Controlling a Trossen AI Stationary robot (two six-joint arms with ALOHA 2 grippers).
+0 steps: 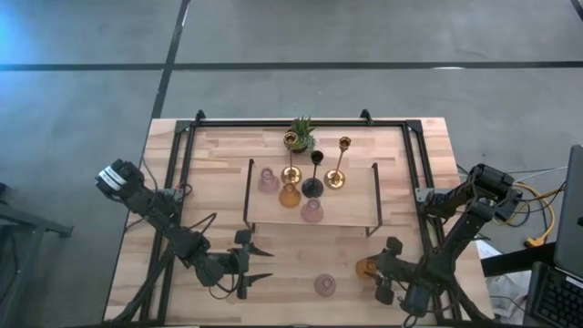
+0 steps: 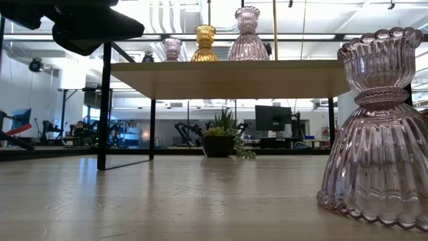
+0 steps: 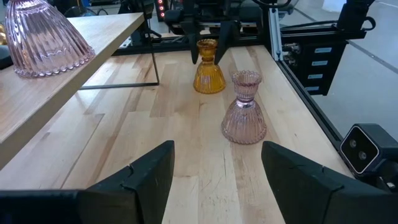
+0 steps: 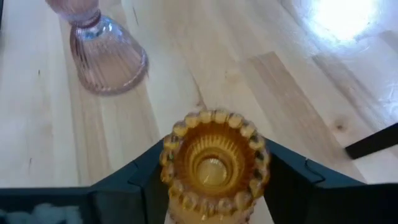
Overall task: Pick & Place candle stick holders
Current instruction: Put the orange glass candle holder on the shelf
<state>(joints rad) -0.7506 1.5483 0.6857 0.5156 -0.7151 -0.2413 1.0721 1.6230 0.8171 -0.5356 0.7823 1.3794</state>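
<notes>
An amber glass candle stick holder [image 4: 214, 165] stands on its base on the table, near the right front [image 1: 366, 267]. My right gripper [image 4: 214, 146] is open, with one finger on either side of the holder's beaded rim. A pink glass holder [image 3: 244, 109] stands on its base a little to the amber one's left [image 1: 325, 285]. My left gripper [image 1: 264, 262] hovers open at the front left, pointing at both holders and touching nothing. Two pink holders, an amber one, two tall gold ones and a black one stand on the raised wooden shelf [image 1: 351, 217]. My right gripper has its fingers [image 4: 149, 171] close against two opposite sides of the amber holder's rim [image 4: 171, 155]. They come slanting down from the table's near right. No gap shows, and I cannot tell whether they touch. The holder stands upright with its base [image 3: 208, 87] on the table.
The shelf stands on thin black legs [image 1: 250, 196] at the table's middle. A small potted plant [image 1: 302, 132] stands behind it. A black frame [image 1: 414, 155] runs along the table's sides. The pink holder on the table stands between the two grippers.
</notes>
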